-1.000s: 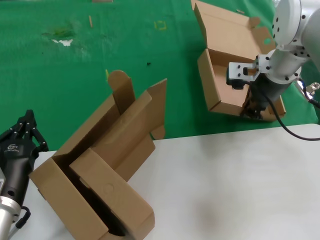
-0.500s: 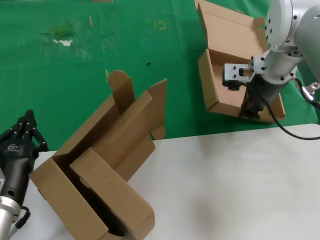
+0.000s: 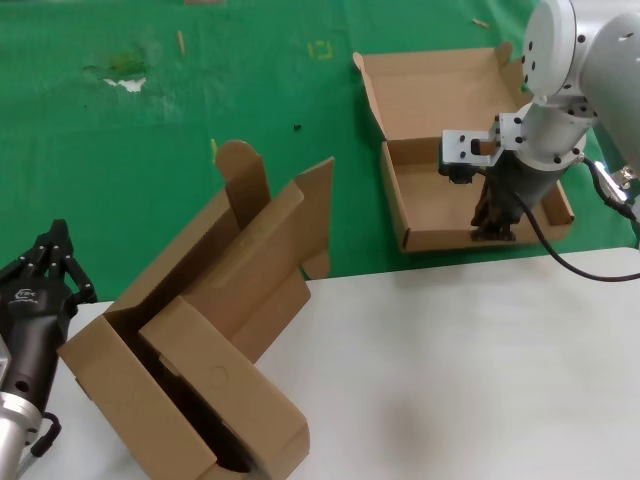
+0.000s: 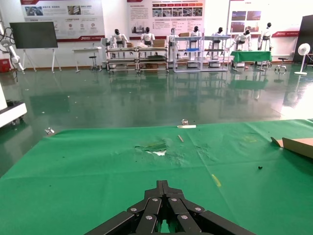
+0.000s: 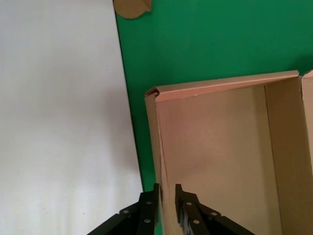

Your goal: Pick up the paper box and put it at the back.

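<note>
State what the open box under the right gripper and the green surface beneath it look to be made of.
The paper box looks like plain brown cardboard, matte: thin folded walls, crease lines and a hinged lid. The right gripper is letting go of its front wall. The green surface looks like cloth or felt, matte, with a scuffed patch and scraps; its exact fabric cannot be told.

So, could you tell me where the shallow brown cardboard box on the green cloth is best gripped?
By the thin front wall of the shallow brown cardboard box, from above. It stands upright with the lid open, so one finger goes each side, as the right gripper has it.
</note>
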